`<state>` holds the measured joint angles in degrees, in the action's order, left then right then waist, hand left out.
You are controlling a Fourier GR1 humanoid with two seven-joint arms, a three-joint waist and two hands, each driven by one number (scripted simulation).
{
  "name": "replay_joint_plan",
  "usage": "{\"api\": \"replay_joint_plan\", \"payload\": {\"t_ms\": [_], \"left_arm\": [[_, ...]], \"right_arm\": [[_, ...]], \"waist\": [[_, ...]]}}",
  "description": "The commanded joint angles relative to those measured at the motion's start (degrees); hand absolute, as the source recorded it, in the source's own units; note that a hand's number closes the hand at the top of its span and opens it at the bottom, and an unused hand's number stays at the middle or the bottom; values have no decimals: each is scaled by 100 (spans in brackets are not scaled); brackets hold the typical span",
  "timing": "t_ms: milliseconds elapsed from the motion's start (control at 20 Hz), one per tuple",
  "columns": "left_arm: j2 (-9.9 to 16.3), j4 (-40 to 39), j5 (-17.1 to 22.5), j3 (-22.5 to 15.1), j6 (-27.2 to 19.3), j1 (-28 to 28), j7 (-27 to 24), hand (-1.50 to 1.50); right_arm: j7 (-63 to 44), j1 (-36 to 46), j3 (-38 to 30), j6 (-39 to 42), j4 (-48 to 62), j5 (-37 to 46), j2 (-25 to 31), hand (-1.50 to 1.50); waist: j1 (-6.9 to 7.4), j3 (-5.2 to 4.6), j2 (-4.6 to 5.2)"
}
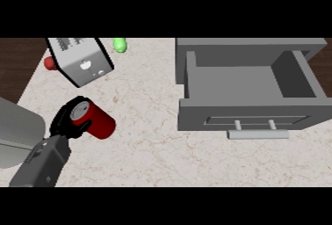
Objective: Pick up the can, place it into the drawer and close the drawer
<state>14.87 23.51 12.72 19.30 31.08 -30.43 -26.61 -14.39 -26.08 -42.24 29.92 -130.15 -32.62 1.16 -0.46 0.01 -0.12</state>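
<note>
The red can [99, 122] is tilted on the pale counter at the left, its silver top turned toward the upper left. My left hand [63, 124] comes in from the lower left on a grey forearm, and its black fingers curl round the can's top end. The grey drawer [192, 74] stands pulled open at the right, nothing inside it. Its front panel [194, 115] and bar handle [258, 134] face the lower edge. The can is well to the left of the drawer. No right hand shows.
A silver toaster-like box [81, 61] lies tilted at the back left, with a small red thing [50, 63] to its left and a green one [120, 45] to its right. A large grey shape [16, 132] fills the left edge. Dark floor borders the counter's left edge [29, 83].
</note>
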Motion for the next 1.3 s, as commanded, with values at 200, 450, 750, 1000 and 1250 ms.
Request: {"api": "replay_joint_plan", "payload": {"t_ms": [200, 450, 750, 1000, 1250], "left_arm": [[-1059, 1480, 322, -25, -1571, 476, 311, 150], [-1469, 2633, 505, -775, -2564, 402, 805, 150], [-1482, 4520, 496, -1617, -3462, 857, 1669, 150], [-1484, 5657, 470, -2001, -4055, 725, 2792, 150], [-1486, 5693, 83, -1880, -4520, -29, 3366, 150]], "right_arm": [[141, 29, 49, -74, 15, 242, -112, -150], [330, -113, -64, 95, 157, 73, -114, -150], [-197, 41, -107, -284, -85, -239, 83, -150], [-40, -38, 19, -35, 10, 41, -112, -150], [136, -134, -46, 74, 11, -118, -5, -150]], "waist": [[130, 10, -43], [47, 8, -36], [63, 3, -22], [53, 3, -17], [-4, 2, -1]]}}
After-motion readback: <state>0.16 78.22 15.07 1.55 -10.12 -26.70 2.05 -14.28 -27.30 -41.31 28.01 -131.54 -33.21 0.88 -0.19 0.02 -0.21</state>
